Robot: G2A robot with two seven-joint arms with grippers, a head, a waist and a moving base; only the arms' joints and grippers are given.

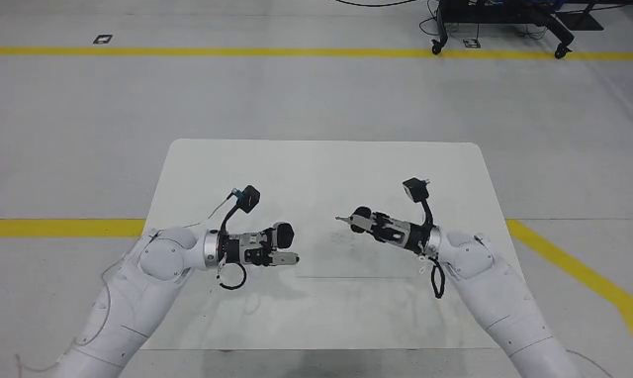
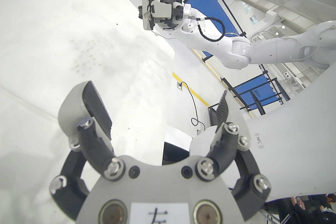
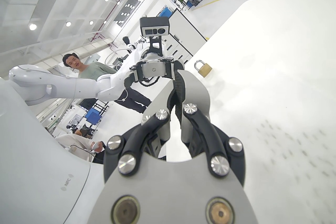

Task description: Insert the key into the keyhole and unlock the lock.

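Aloft — left gripper (image 2: 157,101) wide, right gripper (image 3: 178,80) tight on key (image 1: 341,220); padlock (image 3: 203,68) near table (image 3: 275,51) edge.

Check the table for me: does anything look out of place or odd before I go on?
Nothing looks spilled or damaged. One oddity: the padlock sits on the table near its edge, apart from both arms, while the left end effector hangs open and empty. The right end effector is shut, apparently on the key.

Brass padlock (image 3: 202,69), silver shackle closed, resting on white table (image 3: 275,51) near its edge
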